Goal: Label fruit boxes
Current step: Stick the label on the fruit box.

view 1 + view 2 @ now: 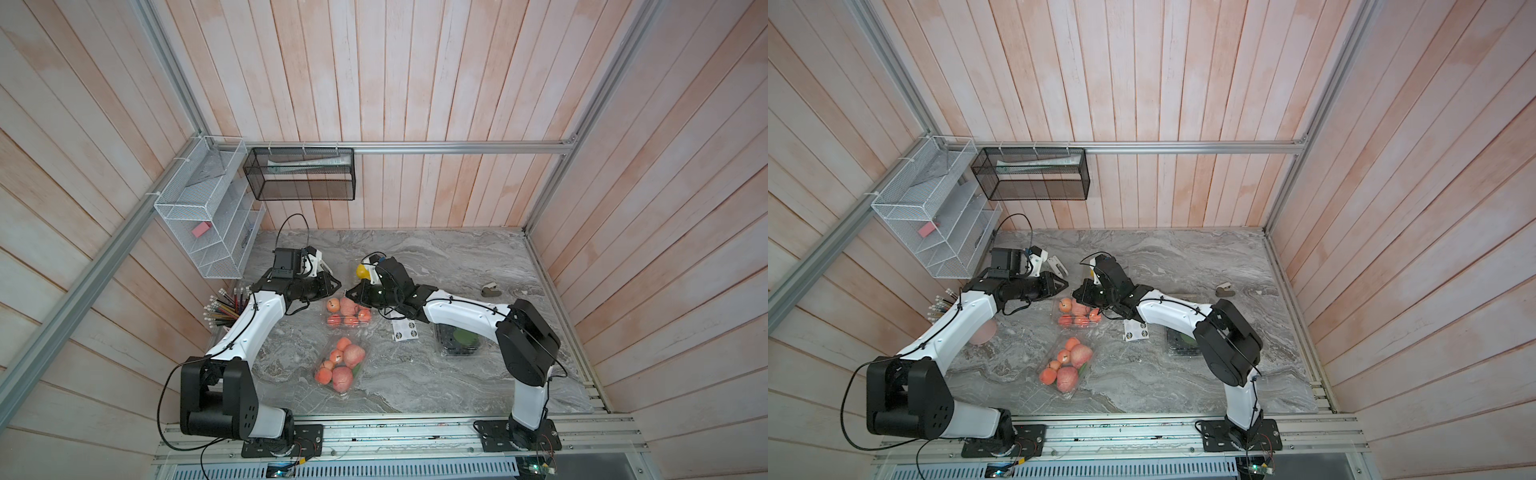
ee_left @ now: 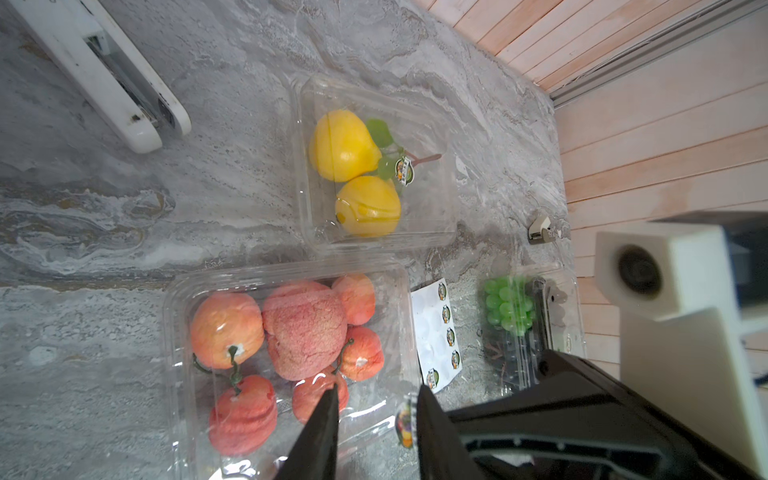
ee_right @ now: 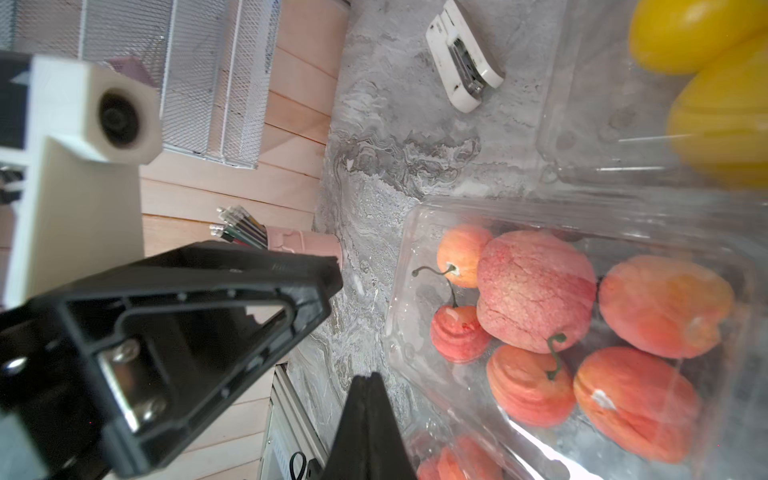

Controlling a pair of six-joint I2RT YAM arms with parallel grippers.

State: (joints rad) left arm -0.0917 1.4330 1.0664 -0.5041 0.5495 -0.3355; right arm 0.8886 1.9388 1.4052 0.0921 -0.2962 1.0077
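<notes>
Labelling is judged partly done: yellow box (image 2: 432, 124) is stickered, apple box (image 2: 395, 291) at its 6 o'clock is not; sticker (image 2: 405, 424) is carried on spread left gripper (image 2: 378, 388); right gripper (image 3: 368, 378) is pressed together.

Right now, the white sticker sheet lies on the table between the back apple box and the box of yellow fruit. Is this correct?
No. The sticker sheet lies on the table between the back apple box and the grape box, not the box of yellow fruit. The left wrist view shows it.
</notes>
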